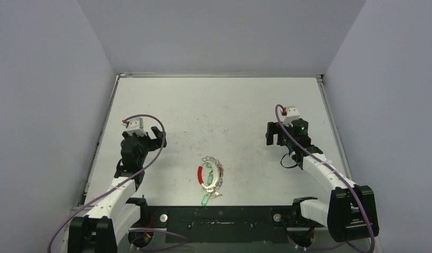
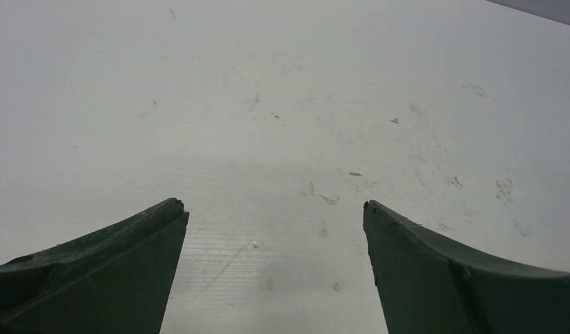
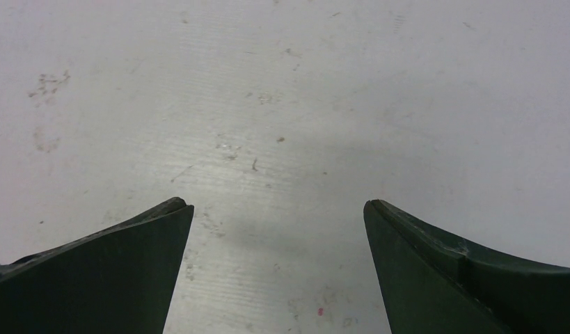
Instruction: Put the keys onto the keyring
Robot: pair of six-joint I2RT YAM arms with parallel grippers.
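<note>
Left fingers (image 2: 122, 268) spread wide, nothing between them, only bare scuffed surface (image 2: 282, 104) in the left wrist view. Right fingers (image 3: 118, 268) likewise splayed and released, gripping nothing. Neither wrist view shows any task item. In the top view the keyring (image 1: 200, 174) lies flat on the surface between the two arms, to the right of the left fingers and to the left of the right fingers. It is well apart from both and nearer the arm bases than either set of fingers. Two green-tagged keys sit inside the ring's outline. A third green-tagged key (image 1: 204, 200) lies just outside the ring on the base side, touching or almost touching its fringe of metal loops. The red-tagged key can't be picked out separately from the ring's red arc at this size. Too small to tell whether any key is actually threaded on a loop or just lying on or against the ring. Progress call: keys are gathered at the ring and nothing is in hand. At least the outer green key looks unattached, so threading likely remains.
</note>
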